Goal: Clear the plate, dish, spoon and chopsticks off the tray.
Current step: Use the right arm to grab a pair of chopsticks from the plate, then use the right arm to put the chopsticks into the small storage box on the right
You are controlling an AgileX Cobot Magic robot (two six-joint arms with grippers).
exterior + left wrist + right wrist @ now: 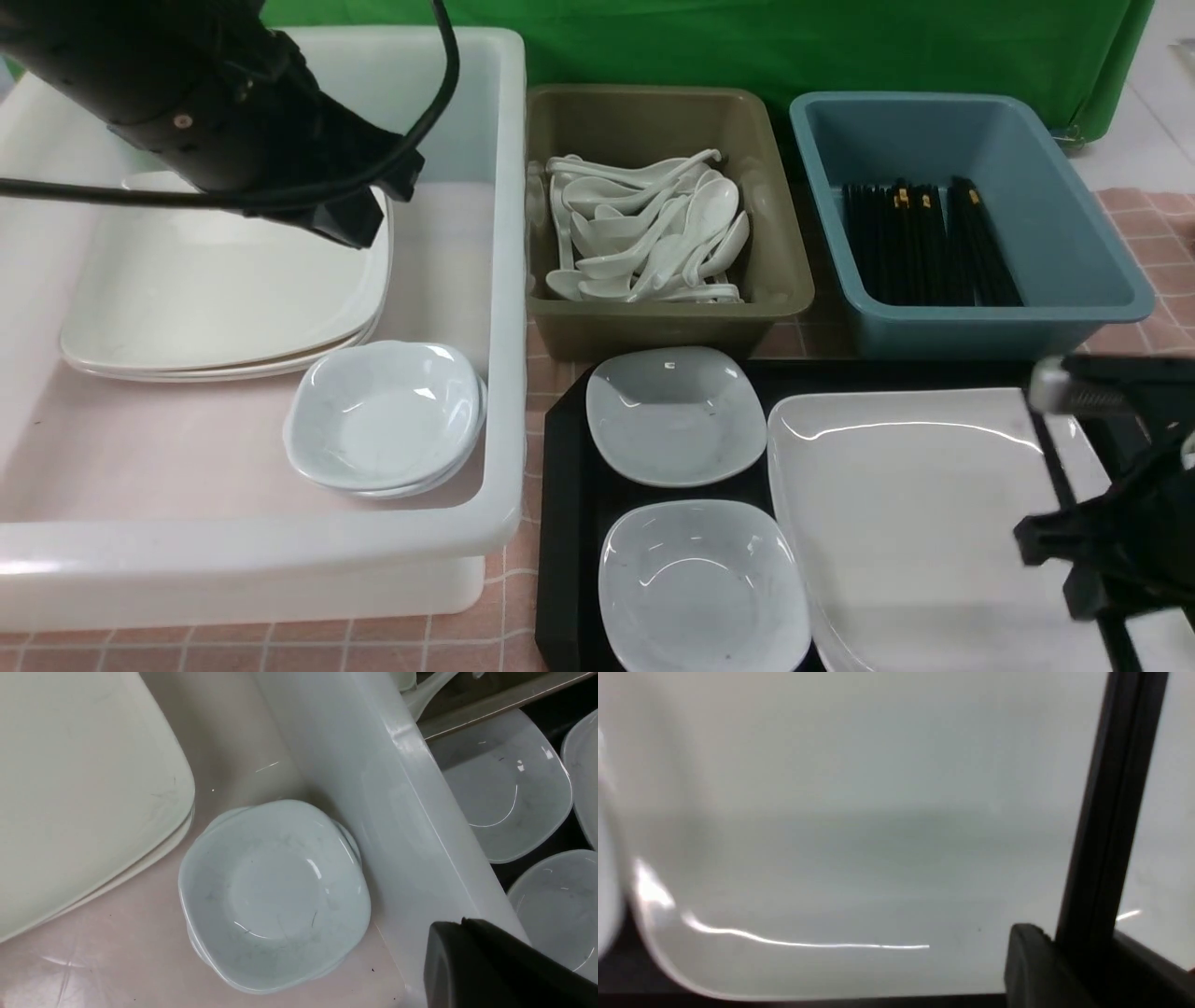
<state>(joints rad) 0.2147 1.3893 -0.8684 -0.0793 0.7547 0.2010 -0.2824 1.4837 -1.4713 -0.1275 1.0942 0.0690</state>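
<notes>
— Front view, left to right: what stands where?
— A white tub (504,280) holds stacked plates (215,299) and stacked dishes (383,420). The left gripper (350,219) hangs above them, jaws closed on nothing. Next come an olive tub (551,308) of soup spoons, then a blue tub (1102,280) of black sticks. In front lies the black tray (560,523), carrying two small dishes (672,415) (700,583) and the large white plate (906,523).
— And the chopsticks (1053,467)?
— They are held above the plate's right part, long axis running from the far edge toward the robot. The right gripper (1055,569) sits directly at them; its wrist view shows the pair between the fingers.
— Has it gripped them?
— Yes: the jaws are closed on them.
— Which arm serves?
— The right, judged far nearer. The blue tub lies beyond the tray; its near wall is the obstacle to lift over. No spoon can be made out on the tray.
</notes>
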